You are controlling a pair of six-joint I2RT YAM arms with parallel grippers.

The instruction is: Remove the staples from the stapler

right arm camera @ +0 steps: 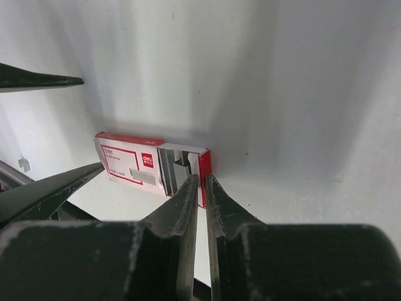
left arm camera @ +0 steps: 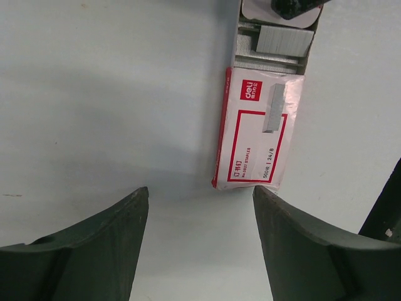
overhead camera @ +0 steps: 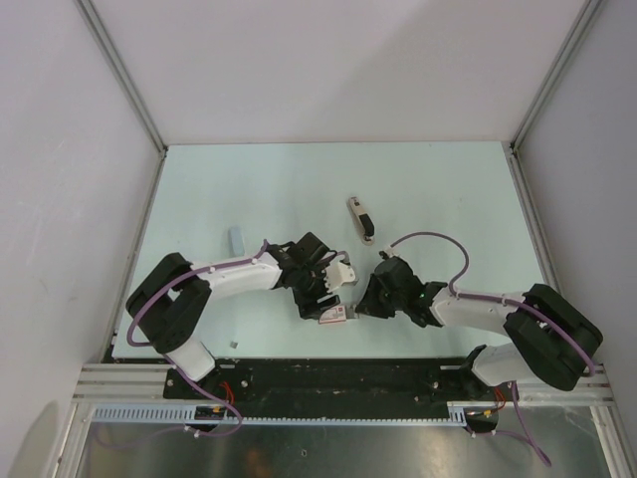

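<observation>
The left claw (left arm camera: 200,191) hovers over the worktop (overhead camera: 448,189) with its two dark fingers (left arm camera: 94,238) spread wide apart and nothing between them. Just ahead of its fingertips lies a flat red-and-white staple box (left arm camera: 257,135), its near end level with the gap and closer to the right finger. The box's far end is open, showing ribbed grey staple blocks (left arm camera: 283,41) inside. The right claw (right arm camera: 200,180) meets that open end from the opposite side. Its fingers (right arm camera: 182,207) are drawn almost together, leaving only a thin slit (the red end edge of the box shows in that slit, but I cannot tell whether it is actually nipped). From the right wrist view, the left claw's fingers frame the box's other end. The stapler (overhead camera: 360,219), black with a pale top, lies farther out on the worktop beyond both claws, nearer the right one, and neither claw touches it. Well to the left of the left claw, past its forearm, rests a pale grey strip (overhead camera: 236,239) that looks like staples. A tiny grey bit (overhead camera: 235,342) sits back behind that claw, near the worktop's near edge.
</observation>
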